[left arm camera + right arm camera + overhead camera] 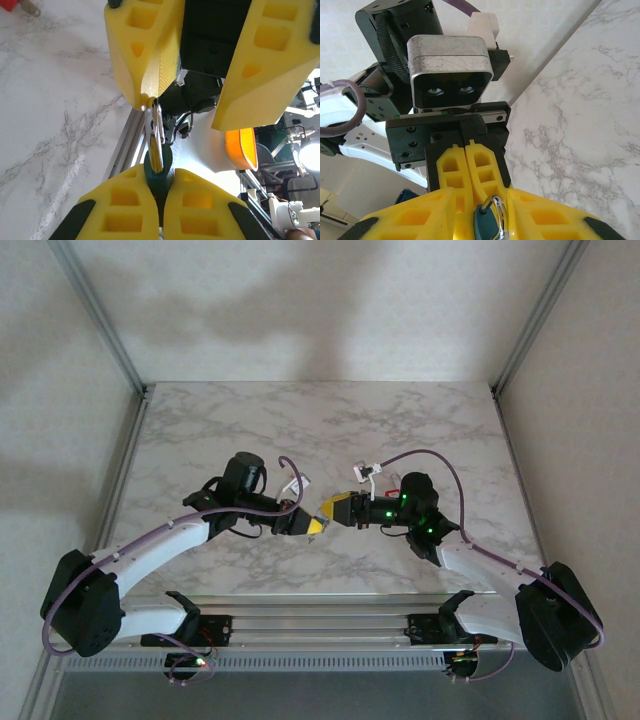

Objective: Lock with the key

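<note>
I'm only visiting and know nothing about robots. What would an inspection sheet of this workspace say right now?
Surface: marble table, no spills seen.
Job's things: dark green piece with a metal ring attached, held above the table between the two hands. I cannot tell whether it is a lock or a key head.
Clutter: red item with a metal bit, lying on the table, cut off at the picture's edge.
Hands: left hand shut on the dark green piece; right hand open, close to the ring.
Cables: purple cables run along both arms; no snag seen.
Surroundings: white walls, metal frame posts.
</note>
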Controlling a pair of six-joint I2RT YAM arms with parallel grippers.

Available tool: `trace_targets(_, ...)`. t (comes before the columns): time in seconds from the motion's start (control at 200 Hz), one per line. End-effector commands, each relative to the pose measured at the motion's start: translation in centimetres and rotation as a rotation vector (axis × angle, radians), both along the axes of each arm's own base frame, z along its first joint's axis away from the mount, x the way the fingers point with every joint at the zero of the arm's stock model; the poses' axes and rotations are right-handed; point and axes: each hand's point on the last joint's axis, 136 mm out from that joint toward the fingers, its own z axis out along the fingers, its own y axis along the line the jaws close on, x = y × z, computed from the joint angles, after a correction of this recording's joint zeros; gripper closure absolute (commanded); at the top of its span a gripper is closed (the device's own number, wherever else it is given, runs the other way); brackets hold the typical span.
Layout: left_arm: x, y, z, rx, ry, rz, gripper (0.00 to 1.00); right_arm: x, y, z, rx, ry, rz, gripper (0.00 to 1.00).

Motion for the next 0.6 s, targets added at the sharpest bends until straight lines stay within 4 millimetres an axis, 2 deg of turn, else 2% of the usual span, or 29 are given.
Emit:
trace_targets(0.0, 0.4, 0.2, 0.3, -0.016, -0.035, 0.013, 1.0, -0.8, 0.2, -0.1, 0.006, -0.016, 0.035, 0.72)
trace_targets(0.596, 0.0, 0.3, 1.1, -0.04, -0.048, 0.007, 1.0, 0.1, 0.2, -1.3, -0.035, -0.001, -0.015, 0.86)
